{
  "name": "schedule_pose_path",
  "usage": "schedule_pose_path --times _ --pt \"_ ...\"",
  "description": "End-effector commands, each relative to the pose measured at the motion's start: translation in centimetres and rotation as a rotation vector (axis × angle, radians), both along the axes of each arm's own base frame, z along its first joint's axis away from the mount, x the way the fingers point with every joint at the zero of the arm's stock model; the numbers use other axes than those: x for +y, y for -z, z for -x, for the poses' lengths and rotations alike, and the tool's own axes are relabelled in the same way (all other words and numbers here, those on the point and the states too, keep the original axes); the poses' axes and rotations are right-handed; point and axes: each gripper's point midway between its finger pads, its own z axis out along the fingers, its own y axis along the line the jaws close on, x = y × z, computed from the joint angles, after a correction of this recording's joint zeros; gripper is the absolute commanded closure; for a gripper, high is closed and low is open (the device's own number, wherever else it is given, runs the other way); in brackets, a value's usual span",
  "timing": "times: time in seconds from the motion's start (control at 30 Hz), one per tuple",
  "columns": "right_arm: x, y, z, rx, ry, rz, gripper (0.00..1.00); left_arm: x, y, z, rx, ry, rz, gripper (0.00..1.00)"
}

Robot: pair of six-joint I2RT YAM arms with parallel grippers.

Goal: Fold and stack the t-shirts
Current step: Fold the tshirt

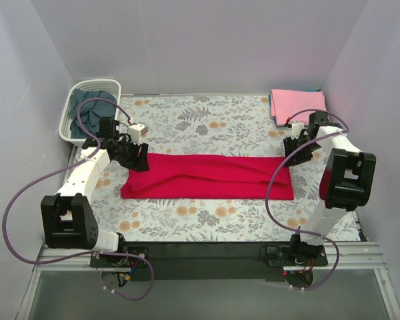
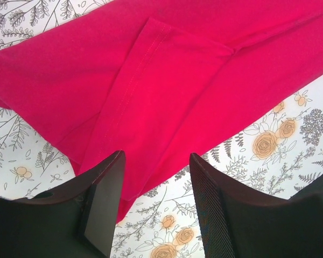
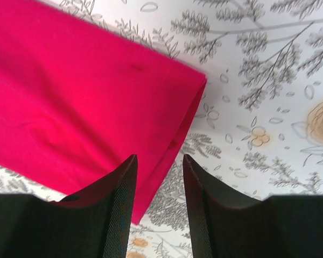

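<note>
L gripper (image 2: 156, 161): jaws apart, nothing clamped, hovering just over the left end of the red t-shirt (image 1: 207, 177), w/ a stitched hem running diagonally ahead of it. R gripper (image 3: 159, 161): also apart and empty, above the shirt's folded corner at the other end.

In the top view the red shirt lies across mid-frame as a long narrow band on the floral cloth (image 1: 207, 120). So the lengthwise fold looks done; crosswise folds + stacking are left.

Pink t-shirt (image 1: 297, 105) sits folded at upper right, prob. the stack's start. Dark blue t-shirt (image 1: 93, 110) is crumpled in the white basket (image 1: 97, 83) at upper left, not yet folded. Could be more than one in there, can't tell. Approx. a third done, I'd judge.
</note>
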Motion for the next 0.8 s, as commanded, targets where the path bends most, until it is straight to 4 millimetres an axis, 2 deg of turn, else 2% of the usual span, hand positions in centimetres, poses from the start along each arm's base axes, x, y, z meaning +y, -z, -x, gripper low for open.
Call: schedule_pose_path --times 0.0,0.07,0.17,0.4,0.6,0.67,0.7,0.73,0.77 --pt "0.5 -2.5 1.6 0.029 0.039 -0.091 0.53 -0.9 -0.2 0.2 -0.009 0.019 0.034 0.5" --pt "1.0 -3.5 2.6 0.025 0.019 -0.124 0.5 -0.4 0.1 0.1 -0.014 0.002 0.006 0.5" --pt "1.8 -4.6 4.2 -0.025 -0.079 -0.142 0.5 0.7 0.5 -0.2 -0.017 -0.031 -0.047 0.51" --pt "2.2 -3.1 5.8 -0.03 -0.273 -0.02 0.54 2.4 1.9 -0.4 0.058 -0.091 -0.114 0.53" --pt "2.6 -2.0 6.3 -0.039 -0.412 0.086 0.55 4.0 3.2 0.3 0.119 -0.133 -0.175 0.53" --pt "3.2 -1.8 6.6 -0.041 -0.47 0.108 0.55 4.2 3.4 0.5 0.138 -0.139 -0.186 0.53" --pt "2.9 -1.6 6.8 -0.036 -0.475 0.127 0.55 4.2 3.5 0.6 0.146 -0.138 -0.186 0.53" --pt "3.8 -1.5 6.9 -0.039 -0.522 0.139 0.55 5.0 3.3 0.4 0.15 -0.169 -0.175 0.52" --pt "3.8 -1.4 6.9 -0.044 -0.537 0.151 0.55 4.9 3.2 0.5 0.157 -0.169 -0.169 0.52"
